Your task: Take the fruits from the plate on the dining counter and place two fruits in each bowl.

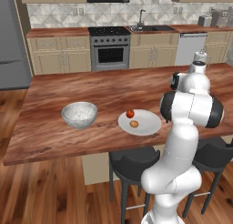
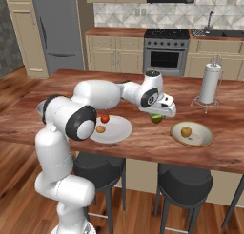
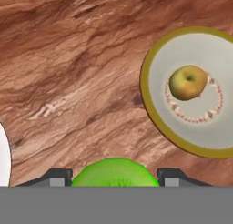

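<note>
Fingers (image 3: 58, 177) apparently clamp the bright green fruit (image 3: 114, 172).

The arm (image 2: 102, 95) reaches out over the counter, jaws clamped on the green fruit (image 3: 114, 173).

The dining counter (image 1: 68, 89) is reddish-brown wood with strong streaked grain and a soft sheen. The plate (image 1: 150, 125) looks like smooth white ceramic, matt. The grey bowl (image 1: 79, 114) has a speckled, stone-like finish. The beige bowl (image 3: 157, 59) is smooth with a mustard rim. The bright green fruit (image 3: 114, 173) looks glossy; the yellow-green fruit (image 3: 189, 83) has duller skin
</note>
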Robot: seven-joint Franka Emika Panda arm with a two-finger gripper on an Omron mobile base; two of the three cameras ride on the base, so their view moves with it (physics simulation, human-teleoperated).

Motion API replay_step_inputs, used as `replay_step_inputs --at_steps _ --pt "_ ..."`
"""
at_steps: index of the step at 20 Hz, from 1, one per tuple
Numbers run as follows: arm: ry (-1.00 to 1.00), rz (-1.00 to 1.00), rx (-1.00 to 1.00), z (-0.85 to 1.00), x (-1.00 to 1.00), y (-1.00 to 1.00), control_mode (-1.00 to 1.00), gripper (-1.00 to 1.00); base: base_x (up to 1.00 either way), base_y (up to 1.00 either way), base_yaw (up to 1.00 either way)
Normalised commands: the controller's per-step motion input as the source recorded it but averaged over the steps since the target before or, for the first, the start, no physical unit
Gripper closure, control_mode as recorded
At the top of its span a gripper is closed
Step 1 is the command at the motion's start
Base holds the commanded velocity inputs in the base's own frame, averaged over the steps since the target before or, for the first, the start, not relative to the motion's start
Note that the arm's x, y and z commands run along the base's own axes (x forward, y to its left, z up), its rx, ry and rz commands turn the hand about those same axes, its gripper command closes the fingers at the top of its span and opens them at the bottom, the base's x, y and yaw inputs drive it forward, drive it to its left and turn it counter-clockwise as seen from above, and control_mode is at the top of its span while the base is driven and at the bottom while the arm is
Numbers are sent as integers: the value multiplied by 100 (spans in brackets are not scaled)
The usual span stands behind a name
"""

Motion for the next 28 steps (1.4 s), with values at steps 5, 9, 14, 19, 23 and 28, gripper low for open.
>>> replay_step_inputs --at_steps 5,9,14,19,23,28 --pt "-6 -15 0 -22 -31 -81 -100 100 0 0 0" --pt "-3 -5 0 0 1 -60 -100 100 0 0 0" --pt "0 0 0 -5 14 -46 -100 100 0 0 0" --pt "-1 0 0 -24 22 -28 -100 100 0 0 0" --pt "0 0 0 -39 2 -17 -100 100 0 0 0" --pt "-3 0 0 -44 4 -20 -100 100 0 0 0"
